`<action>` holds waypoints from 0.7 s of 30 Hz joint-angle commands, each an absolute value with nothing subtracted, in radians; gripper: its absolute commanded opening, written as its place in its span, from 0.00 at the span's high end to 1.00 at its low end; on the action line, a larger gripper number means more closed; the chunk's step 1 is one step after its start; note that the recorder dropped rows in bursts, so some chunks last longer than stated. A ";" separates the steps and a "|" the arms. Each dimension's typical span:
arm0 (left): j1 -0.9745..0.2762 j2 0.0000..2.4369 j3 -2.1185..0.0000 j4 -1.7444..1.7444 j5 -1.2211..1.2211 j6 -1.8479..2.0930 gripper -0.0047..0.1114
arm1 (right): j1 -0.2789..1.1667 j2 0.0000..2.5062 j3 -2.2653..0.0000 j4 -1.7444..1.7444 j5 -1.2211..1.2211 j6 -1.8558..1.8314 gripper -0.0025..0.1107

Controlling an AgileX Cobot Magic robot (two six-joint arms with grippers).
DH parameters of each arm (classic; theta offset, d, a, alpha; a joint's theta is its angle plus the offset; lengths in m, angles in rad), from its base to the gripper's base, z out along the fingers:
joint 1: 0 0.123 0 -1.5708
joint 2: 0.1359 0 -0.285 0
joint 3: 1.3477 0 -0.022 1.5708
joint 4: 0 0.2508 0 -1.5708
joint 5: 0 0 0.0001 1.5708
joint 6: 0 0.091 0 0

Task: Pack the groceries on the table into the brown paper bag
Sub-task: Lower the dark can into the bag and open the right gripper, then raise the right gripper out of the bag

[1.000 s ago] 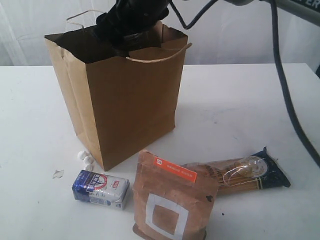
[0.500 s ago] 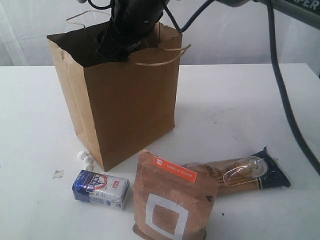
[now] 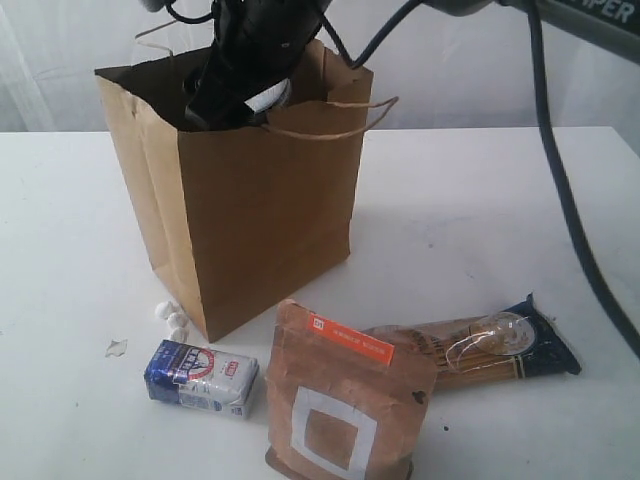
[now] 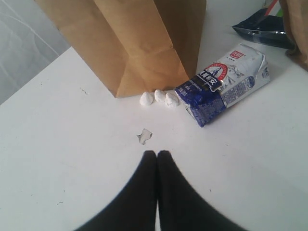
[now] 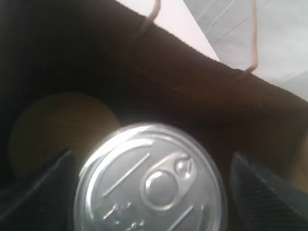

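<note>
A white table [image 3: 480, 220] runs back to its far edge against a pale wall, with open surface right of the bag [image 3: 260, 200], which stands upright at back left. The right gripper [image 3: 235, 90] reaches down into the bag's mouth, its jaws spread wide either side of one can [image 5: 149, 183] inside, seemingly just clear of its rim. The left gripper [image 4: 157, 159] hangs over bare table, fingers pressed together on nothing. In front of the bag lie one packet [image 3: 202, 376], one pouch [image 3: 340, 400] standing, one spaghetti pack [image 3: 480, 350], three crumbs [image 3: 173, 318] and one scrap [image 3: 116, 347].
</note>
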State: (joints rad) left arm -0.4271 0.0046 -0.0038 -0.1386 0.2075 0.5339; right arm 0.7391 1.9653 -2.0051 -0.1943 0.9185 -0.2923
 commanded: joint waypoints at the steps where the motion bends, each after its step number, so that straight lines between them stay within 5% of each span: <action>1: -0.431 0.000 0.000 -0.149 0.209 0.531 0.96 | 0.740 1.950 -2.017 -0.241 0.925 -0.258 0.18; 21: -0.431 0.000 0.000 -0.149 0.209 0.531 0.96 | 0.740 1.929 -2.017 -0.194 0.854 -0.236 0.18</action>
State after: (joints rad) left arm -0.4271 0.0046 -0.0038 -0.1386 0.2075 0.5339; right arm 0.7391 1.9400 -2.0114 -0.1988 0.8635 -0.2462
